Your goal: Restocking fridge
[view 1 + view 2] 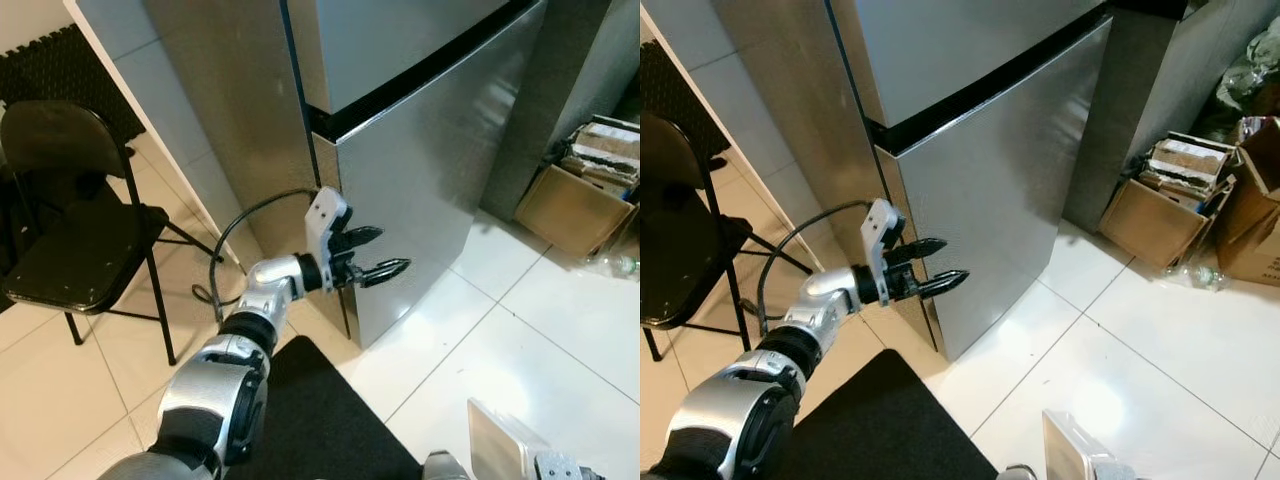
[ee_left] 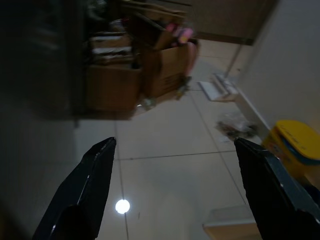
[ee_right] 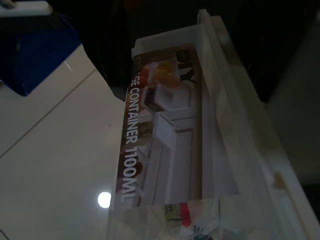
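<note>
From the head views, the left claw hangs spread open and empty at the corner of the closed fridge, near a folding chair. The left wrist view adds cardboard boxes and a yellow tub. The right wrist view shows a clear storage container; the right claw's state cannot be told

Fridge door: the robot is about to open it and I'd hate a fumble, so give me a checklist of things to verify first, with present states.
1. Lower fridge door shut, ready to pull: ok.
2. Left gripper open: ok.
3. Left gripper at the door's edge: ok, though contact cannot tell.
4. Storage container secure in right gripper: cannot tell.
5. Folding chair stands clear of the door swing: ok.
6. Cardboard box stands clear of the door: ok.
</note>
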`<state>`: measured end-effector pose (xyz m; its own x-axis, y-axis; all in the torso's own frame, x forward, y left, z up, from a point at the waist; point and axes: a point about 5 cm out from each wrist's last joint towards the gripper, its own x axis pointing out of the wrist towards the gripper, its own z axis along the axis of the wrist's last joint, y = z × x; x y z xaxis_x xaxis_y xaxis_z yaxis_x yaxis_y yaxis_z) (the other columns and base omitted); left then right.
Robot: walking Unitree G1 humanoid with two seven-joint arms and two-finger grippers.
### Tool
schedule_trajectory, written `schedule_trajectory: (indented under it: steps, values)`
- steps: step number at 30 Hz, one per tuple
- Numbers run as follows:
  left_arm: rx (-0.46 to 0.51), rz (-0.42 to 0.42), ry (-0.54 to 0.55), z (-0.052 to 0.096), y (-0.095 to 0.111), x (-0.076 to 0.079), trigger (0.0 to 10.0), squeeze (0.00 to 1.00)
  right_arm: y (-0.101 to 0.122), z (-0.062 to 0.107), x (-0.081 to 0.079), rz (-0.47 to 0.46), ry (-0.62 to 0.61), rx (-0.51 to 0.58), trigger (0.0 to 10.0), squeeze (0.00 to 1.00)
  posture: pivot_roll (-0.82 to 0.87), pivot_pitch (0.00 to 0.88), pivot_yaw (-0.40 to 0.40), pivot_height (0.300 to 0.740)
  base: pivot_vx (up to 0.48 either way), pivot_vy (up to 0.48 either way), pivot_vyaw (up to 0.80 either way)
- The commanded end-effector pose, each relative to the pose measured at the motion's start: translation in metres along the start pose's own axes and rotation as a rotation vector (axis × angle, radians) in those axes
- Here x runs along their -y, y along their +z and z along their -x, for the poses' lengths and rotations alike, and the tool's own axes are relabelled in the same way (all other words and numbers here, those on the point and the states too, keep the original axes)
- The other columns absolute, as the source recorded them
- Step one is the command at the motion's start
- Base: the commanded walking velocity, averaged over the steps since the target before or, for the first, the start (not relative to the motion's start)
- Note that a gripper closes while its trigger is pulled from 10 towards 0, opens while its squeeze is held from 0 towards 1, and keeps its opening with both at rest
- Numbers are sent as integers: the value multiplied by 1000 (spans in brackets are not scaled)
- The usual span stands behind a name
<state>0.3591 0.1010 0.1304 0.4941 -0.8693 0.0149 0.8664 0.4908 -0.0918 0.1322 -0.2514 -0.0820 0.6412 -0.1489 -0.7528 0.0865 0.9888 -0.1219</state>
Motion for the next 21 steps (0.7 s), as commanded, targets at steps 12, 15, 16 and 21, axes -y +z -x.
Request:
schedule_trajectory:
  steps: [12,15,16,21]
  values:
    - [102,53,413,58,8,-44,10000,0,4,-5,-8,-18,7,-29,10000,0,-144,91,87,740,0,0,0]
    - [118,38,421,56,16,-46,10000,0,4,-6,-9,-15,9,-32,10000,0,-142,85,85,740,0,0,0]
    - [123,29,422,54,18,-47,10000,0,4,-6,-10,-13,10,-34,10000,0,-141,77,84,740,0,0,0]
    - [150,33,390,44,27,-45,10000,0,4,-6,-12,-9,15,-39,10000,0,-140,73,77,740,0,0,0]
